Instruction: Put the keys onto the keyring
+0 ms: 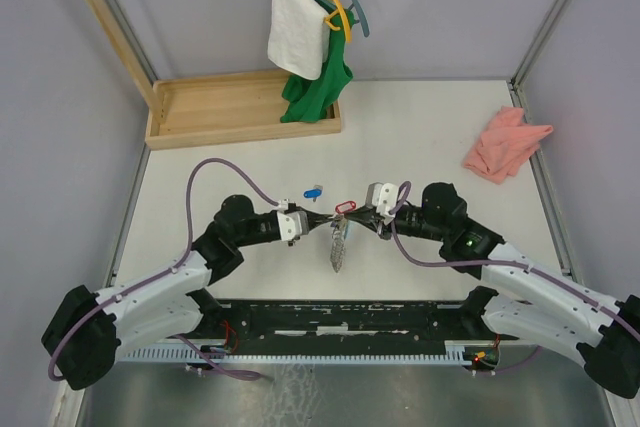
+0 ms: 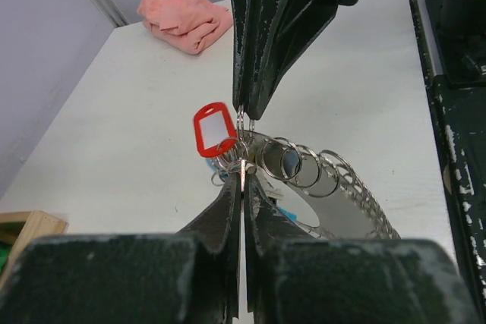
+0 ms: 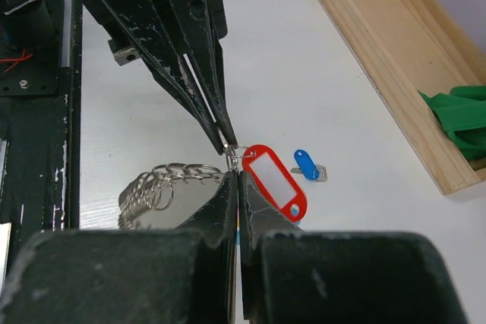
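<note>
blue key (image 1: 314, 191) tiny, perhaps blurred, hangers (image 1: 341, 9) cropped

The left gripper (image 1: 322, 219) and right gripper (image 1: 354, 215) face each other at the middle of the table (image 1: 440, 117), nearer its near edge. Their fingers are drawn together and the tips meet at the top of the keyring (image 1: 338, 245), whose grey bunch of rings trails toward the near edge. The red-tagged key (image 1: 345, 207) sits at that meeting point. The blue key (image 1: 313, 191) lies just beyond the left gripper. A pink cloth (image 1: 505, 144) lies by the right edge. A wooden tray (image 1: 220, 107) sits along the far edge, with a green garment (image 1: 318, 82) and white towel (image 1: 298, 27) hanging above its right end.
</note>
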Action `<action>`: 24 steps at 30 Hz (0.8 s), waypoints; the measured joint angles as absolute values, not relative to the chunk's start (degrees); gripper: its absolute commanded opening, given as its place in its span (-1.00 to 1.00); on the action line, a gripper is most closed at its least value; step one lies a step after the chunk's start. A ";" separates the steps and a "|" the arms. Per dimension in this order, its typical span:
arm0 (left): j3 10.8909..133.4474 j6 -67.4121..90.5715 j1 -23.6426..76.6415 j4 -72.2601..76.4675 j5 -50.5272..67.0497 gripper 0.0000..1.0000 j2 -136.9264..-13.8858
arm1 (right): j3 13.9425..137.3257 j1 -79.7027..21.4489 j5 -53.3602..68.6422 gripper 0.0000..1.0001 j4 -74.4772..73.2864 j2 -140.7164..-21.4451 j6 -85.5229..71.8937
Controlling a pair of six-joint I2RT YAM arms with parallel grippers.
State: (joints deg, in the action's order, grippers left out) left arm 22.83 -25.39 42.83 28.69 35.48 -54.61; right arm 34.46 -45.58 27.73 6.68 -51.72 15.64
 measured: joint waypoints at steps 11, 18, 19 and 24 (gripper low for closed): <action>25.34 -6.87 46.15 25.23 29.43 -0.50 -56.12 | 31.62 -45.28 26.13 -0.98 15.38 -53.23 11.53; 25.30 -0.64 48.90 23.88 25.19 -0.20 -57.19 | 31.14 -45.17 24.47 -0.98 17.78 -54.06 11.29; 25.06 -0.60 48.93 23.68 24.67 -0.20 -56.77 | 31.11 -45.06 24.47 -0.98 17.98 -54.06 11.33; 23.77 -1.10 48.95 22.26 21.78 -0.16 -52.84 | 31.09 -44.60 24.99 -0.98 17.85 -53.49 11.84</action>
State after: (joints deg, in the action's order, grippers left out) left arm 23.77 -1.10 48.95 22.26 21.78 -52.84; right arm 31.09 -44.60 24.99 17.85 -53.49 11.84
